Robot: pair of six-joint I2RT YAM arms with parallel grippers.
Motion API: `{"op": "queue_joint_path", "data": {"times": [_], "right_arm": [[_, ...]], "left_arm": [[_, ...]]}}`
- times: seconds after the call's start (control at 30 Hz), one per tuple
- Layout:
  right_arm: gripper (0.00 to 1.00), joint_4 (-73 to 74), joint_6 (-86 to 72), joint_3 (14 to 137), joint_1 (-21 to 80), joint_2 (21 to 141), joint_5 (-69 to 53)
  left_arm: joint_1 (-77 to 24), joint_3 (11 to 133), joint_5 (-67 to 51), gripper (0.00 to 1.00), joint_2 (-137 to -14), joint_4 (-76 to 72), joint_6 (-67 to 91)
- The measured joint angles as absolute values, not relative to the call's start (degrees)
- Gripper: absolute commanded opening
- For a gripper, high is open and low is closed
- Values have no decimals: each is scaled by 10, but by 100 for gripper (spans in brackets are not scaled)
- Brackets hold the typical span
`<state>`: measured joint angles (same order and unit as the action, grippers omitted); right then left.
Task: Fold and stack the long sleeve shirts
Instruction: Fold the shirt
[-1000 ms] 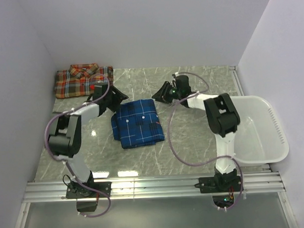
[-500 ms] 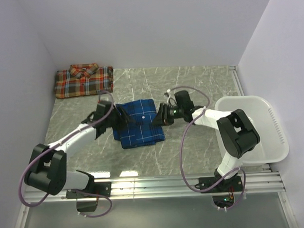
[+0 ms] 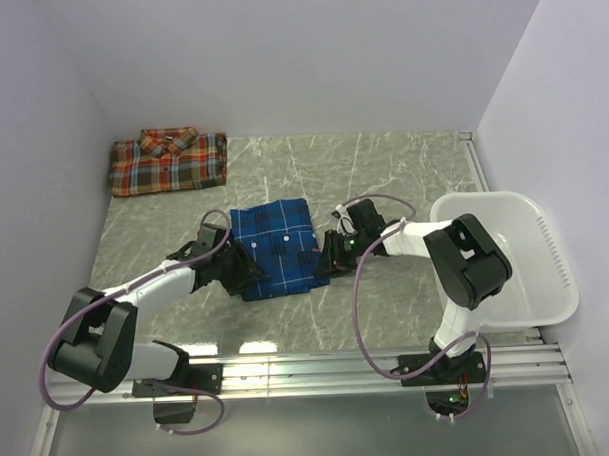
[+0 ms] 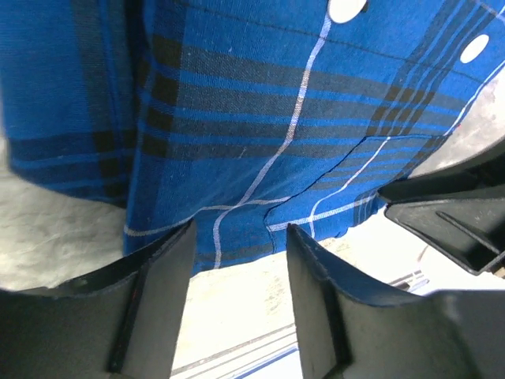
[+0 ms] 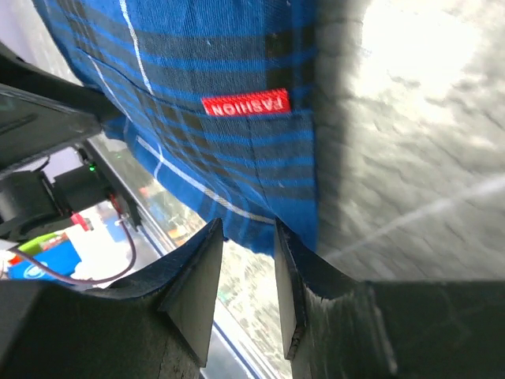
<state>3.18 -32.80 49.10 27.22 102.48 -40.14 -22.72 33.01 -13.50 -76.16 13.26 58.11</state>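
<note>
Now the folded blue shirt [image 3: 275,244] lies mid-table, between both grippers. The left gripper [image 4: 237,237] has its jaws apart at the shirt's left hem, and the right gripper [image 5: 245,225] has its jaws narrowly apart at the right hem. The red-orange shirt [image 3: 167,161] lies folded in the far left corner.

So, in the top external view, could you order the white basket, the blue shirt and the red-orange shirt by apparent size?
1. white basket, clearly the largest.
2-3. blue shirt and red-orange shirt: both are folded and look about equal. The red-orange one lies farther away, so I do not rank them.
</note>
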Motion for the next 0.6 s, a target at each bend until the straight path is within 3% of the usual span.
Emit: {"op": "queue_joint_path", "data": {"times": [0.13, 0.23, 0.43, 0.6], "right_arm": [[41, 78, -300, 491, 271, 982, -358], [41, 110, -281, 502, 270, 955, -324], [41, 154, -249, 555, 276, 953, -280], [41, 172, -234, 597, 303, 996, -263]], "left_arm": [[-227, 358, -100, 70, -740, 185, 576], [-224, 385, -61, 71, -717, 227, 572], [-219, 433, 2, 67, -721, 260, 562], [-212, 475, 27, 61, -814, 260, 547]]}}
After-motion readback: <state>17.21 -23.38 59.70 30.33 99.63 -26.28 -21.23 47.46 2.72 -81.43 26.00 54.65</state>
